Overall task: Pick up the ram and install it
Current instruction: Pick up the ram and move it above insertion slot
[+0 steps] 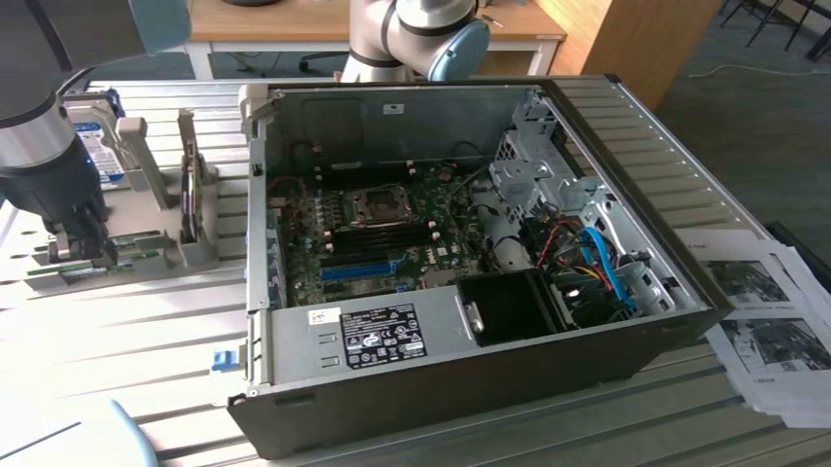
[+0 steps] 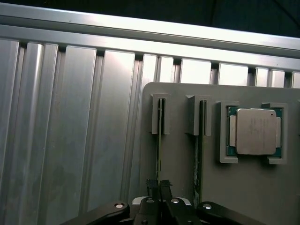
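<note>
Your gripper (image 2: 159, 187) stood over the matt grey plastic holder (image 2: 180, 164). Its black fingers were pinched together, apparently clamping the top edge of the ram (image 2: 159, 136), a thin green board seated edge-on in its slot. Beside it stood a second stick (image 2: 200, 145) and a square silver-lidded processor (image 2: 255, 131), its engraving unreadable.

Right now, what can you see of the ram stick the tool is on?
The ram is a thin green board seen edge-on, standing on its long edge in a grey holder, one end seated in a slotted bracket. The tool is shut on its upper edge. A second stick stands parallel beside it, apart.
</note>
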You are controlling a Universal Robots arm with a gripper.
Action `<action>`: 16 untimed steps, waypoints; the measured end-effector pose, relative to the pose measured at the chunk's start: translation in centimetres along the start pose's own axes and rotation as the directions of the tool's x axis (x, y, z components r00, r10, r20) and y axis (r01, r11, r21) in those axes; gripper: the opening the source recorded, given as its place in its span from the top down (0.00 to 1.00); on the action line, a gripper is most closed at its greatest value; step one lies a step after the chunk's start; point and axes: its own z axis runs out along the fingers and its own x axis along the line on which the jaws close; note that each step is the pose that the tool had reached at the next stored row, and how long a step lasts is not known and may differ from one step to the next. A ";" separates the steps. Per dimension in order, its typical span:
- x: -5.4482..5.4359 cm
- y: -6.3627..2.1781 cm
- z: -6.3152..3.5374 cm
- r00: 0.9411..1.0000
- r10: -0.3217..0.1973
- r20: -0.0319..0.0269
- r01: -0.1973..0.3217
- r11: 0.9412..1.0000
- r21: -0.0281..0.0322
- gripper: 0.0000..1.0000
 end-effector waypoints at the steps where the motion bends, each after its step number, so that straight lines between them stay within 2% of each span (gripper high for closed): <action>1: 0.0 0.00 0.00 1.000 0.004 0.000 -0.004 1.000 0.000 0.89; 9: 0.0 0.00 0.00 1.000 0.022 0.000 -0.022 1.000 0.001 0.89; 16: 0.0 0.02 -0.48 1.000 0.022 0.000 -0.022 1.000 0.000 0.89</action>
